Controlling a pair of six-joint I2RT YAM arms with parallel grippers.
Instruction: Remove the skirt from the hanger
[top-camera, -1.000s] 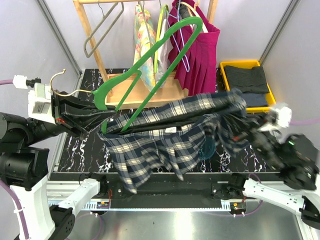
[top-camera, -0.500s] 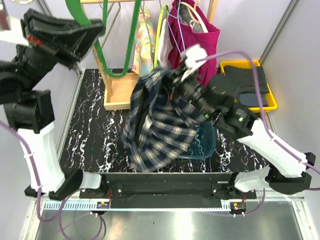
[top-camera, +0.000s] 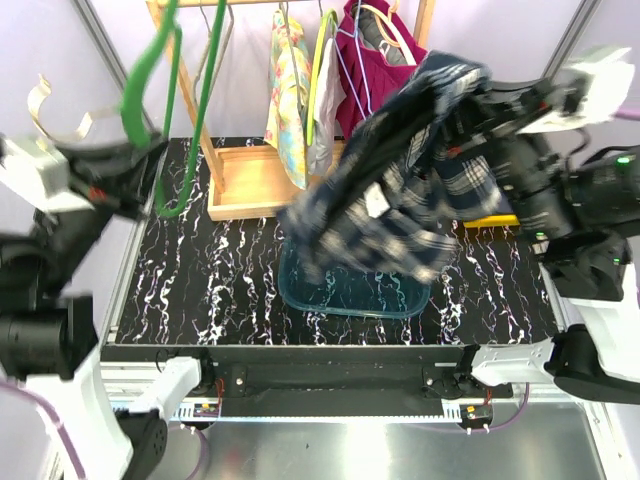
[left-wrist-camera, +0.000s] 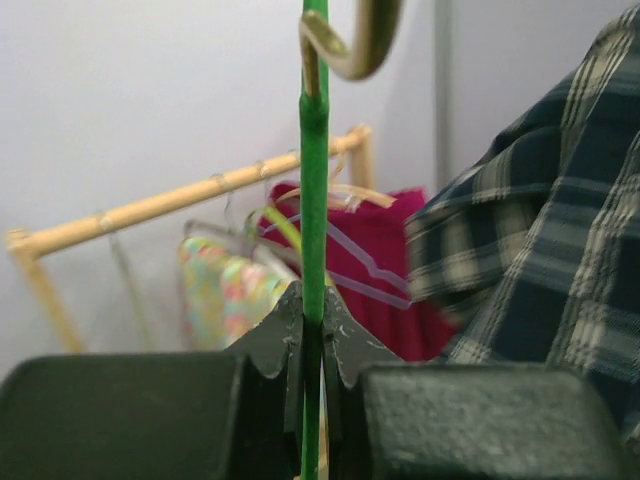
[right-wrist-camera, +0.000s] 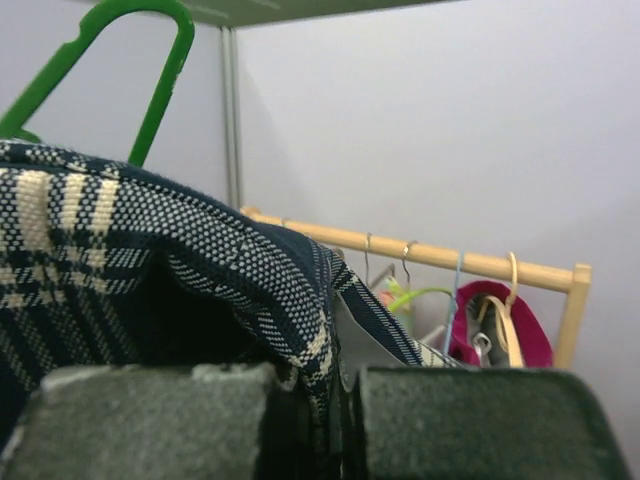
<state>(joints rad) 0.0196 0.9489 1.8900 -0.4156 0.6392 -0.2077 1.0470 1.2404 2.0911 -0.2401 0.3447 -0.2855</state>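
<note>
- Dangling from the right claw (right-wrist-camera: 335, 392), pinched in it, the plaid skirt (top-camera: 400, 200) hangs over the blue bin (top-camera: 350, 301), apparently clear of it.
- Well apart, the left claw (left-wrist-camera: 313, 362) pinches the green hanger (left-wrist-camera: 315, 200).

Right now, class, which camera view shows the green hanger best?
The top external view: the green hanger shows in part, cut off by the top edge, raised and free of the skirt. The left wrist view sees only its edge-on bar in the left hand; the right wrist view catches one corner.
</note>
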